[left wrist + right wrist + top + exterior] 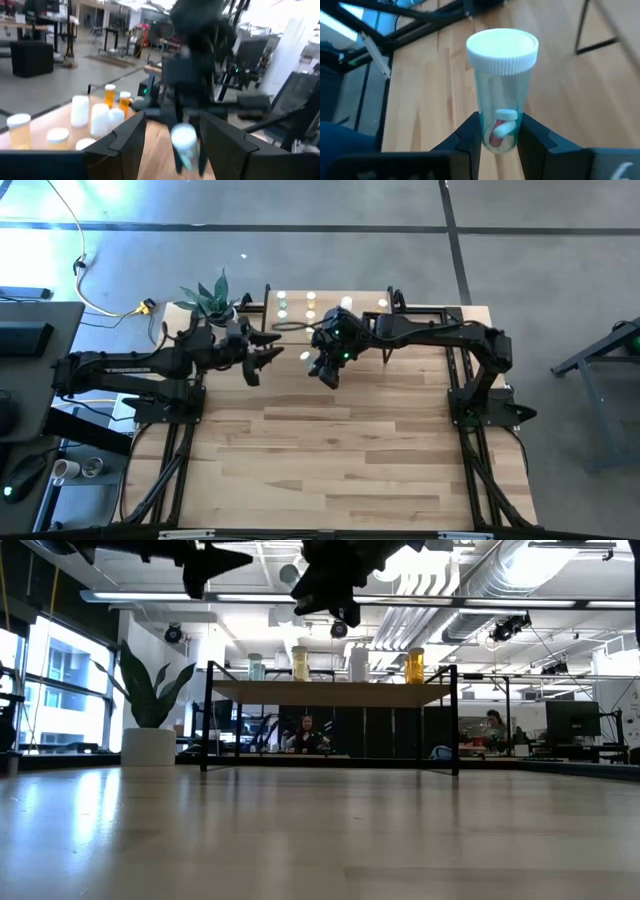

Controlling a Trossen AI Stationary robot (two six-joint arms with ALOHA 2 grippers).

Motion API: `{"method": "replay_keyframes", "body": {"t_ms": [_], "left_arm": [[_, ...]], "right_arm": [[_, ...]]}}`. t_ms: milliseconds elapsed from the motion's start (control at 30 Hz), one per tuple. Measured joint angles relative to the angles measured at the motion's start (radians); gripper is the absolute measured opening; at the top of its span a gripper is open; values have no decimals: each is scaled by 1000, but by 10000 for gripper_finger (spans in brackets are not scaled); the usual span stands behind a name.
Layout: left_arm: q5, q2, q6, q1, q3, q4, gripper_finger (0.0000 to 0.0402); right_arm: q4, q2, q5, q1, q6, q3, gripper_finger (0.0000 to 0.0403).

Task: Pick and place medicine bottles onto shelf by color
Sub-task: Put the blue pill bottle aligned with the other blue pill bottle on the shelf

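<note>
A: We see a plank table (340, 450) in a big open workroom, with pipes under the ceiling and desks with people far behind it. The near half of the table is bare boards.

B: Going back from there, both arms hang above the table, short of the shelf (330, 693). The right gripper (496, 131) is closed on a green bottle (501, 95): the fingers (470, 135) pinch its lower end, the white cap points away from the wrist, and we make out a red and white pill inside.

A: And the left gripper (170, 137)?

B: It faces the right arm with its fingers (131, 135) spread apart and nothing between them. The capped bottle (183, 145) shows in the gap, hanging from the other gripper just beyond.

A: On the shelf we count bottles in rows by colour: green (256, 666), yellow (300, 663), white (358, 663) and orange (415, 664), side by side, upright.

B: Past the shelf's left end stands a plant (150, 700) in a white pot.

A: Any writing?

B: We read none on the bottles. There is light lettering along the left arm, but we cannot make it out.
</note>
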Motion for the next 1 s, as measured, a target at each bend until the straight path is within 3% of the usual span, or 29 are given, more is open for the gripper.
{"method": "replay_keyframes", "body": {"t_ms": [100,300,567,833,1000], "left_arm": [[17,-10,10,1,0,7,180],[181,-10,-36,14,0,-22,176],[368,-6,-171,19,0,-236,168],[525,-6,-201,19,7,-309,168],[555,5,-155,17,94,-448,168]], "right_arm": [[1,7,-1,21,42,0,85],[-6,18,0,60,125,-1,86],[-9,54,-7,125,236,-1,87],[11,100,-8,197,280,-1,87],[52,121,-7,222,306,-1,87]]}}
